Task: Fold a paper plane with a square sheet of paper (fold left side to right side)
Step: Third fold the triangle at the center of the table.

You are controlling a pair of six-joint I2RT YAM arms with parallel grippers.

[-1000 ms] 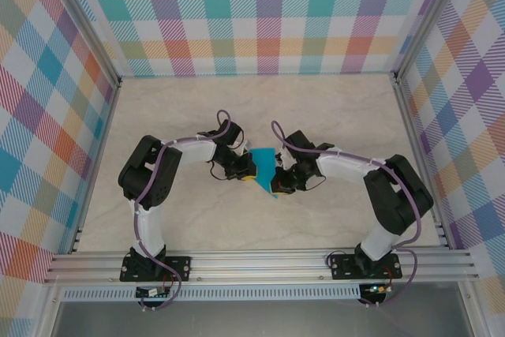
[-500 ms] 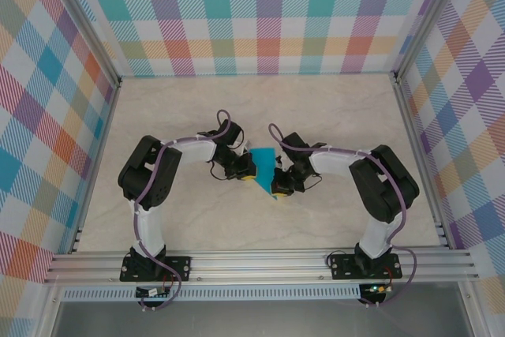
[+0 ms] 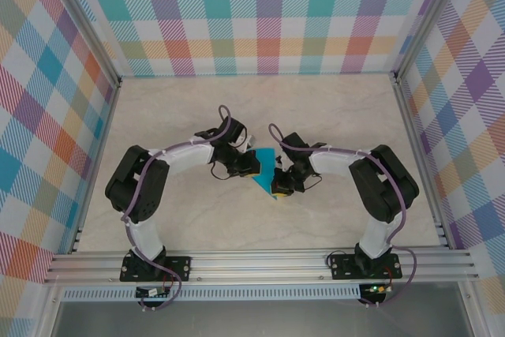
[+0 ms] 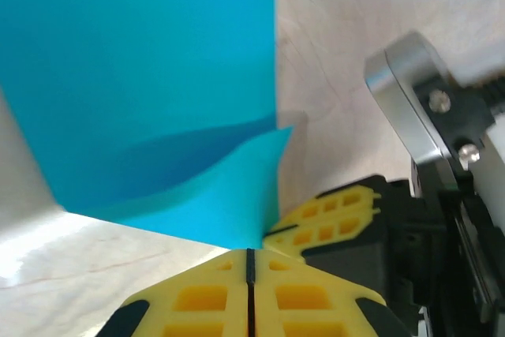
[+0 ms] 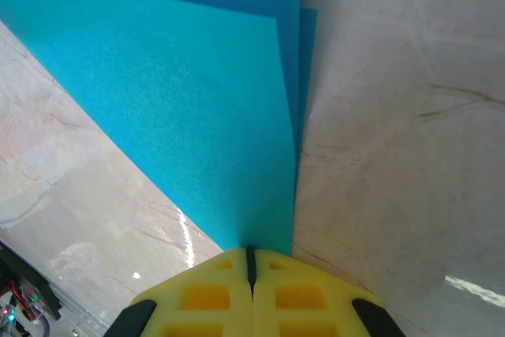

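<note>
Teal paper [image 3: 266, 165], folded into a tapered, layered shape, is laid mid-table [image 3: 331, 108] between the two arms. Its near tip is pinched by the right gripper [image 5: 251, 252], jaws closed tight on it. A raised corner flap is free below the empty left gripper [image 4: 249, 254], jaws also closed, just beside the right one.

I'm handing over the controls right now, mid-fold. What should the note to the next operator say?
Left gripper: shut, empty, above a lifted flap of the teal paper.
Right gripper: shut on the paper's narrow tip, close beside the left one.
Paper: on the table between the two arms, layered and tapering to a point.
Done: the early folds.
Left: lay and press this flap, then the remaining folds. It is not a finished plane yet.
</note>
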